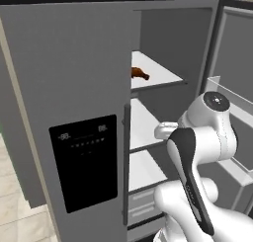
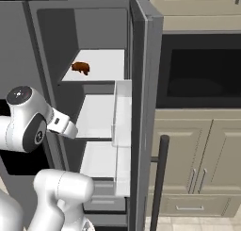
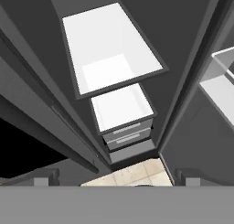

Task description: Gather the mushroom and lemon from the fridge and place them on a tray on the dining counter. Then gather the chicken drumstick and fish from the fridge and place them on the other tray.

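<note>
Though partly hidden — drumstick (image 1: 140,73) handle-end rightward

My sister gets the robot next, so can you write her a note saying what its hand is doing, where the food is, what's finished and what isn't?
Gripper: open, holding nothing, pointing down into the open fridge.
Food: a brown piece, likely the chicken drumstick, lies on the top shelf. Mushroom, lemon and fish: can't tell where.
Done: right fridge door open.
Left: pick and carry the chicken drumstick to its tray.
</note>
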### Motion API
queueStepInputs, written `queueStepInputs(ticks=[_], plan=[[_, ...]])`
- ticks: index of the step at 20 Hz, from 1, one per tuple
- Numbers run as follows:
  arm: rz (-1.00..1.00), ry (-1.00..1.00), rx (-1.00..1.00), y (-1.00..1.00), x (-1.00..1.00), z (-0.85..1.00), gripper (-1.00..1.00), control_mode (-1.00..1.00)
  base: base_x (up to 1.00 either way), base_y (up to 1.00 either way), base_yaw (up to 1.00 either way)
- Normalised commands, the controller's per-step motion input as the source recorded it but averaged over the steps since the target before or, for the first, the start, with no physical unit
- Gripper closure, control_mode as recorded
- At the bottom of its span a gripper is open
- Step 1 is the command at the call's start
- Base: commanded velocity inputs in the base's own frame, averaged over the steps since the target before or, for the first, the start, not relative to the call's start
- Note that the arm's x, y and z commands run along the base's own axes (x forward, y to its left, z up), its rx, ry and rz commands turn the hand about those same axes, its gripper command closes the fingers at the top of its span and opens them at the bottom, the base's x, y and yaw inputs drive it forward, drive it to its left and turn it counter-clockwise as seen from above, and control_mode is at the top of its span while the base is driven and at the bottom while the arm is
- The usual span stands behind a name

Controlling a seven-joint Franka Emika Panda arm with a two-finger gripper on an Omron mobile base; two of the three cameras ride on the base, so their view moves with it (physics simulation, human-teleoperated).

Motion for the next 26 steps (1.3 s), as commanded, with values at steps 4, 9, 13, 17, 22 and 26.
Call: queueStepInputs(ticks=[4,9,13,17,22,26], plan=[[0.0,0.0,0.0,0.0,0.0,0.0,-1.0,1.0,0.39,0.0,-0.2],[0.0,0.0,0.0,0.0,0.0,0.0,-1.0,1.0,0.39,0.0,-0.18],[0.0,0.0,0.0,0.0,0.0,0.0,-1.0,1.0,0.45,0.0,-0.16],[0.0,0.0,0.0,0.0,0.0,0.0,-1.0,1.0,0.5,0.0,-0.15],[0.0,0.0,0.0,0.0,0.0,0.0,-1.0,1.0,0.55,0.0,-0.14],[0.0,0.0,0.0,0.0,0.0,0.0,-1.0,1.0,0.55,-0.09,-0.03]])
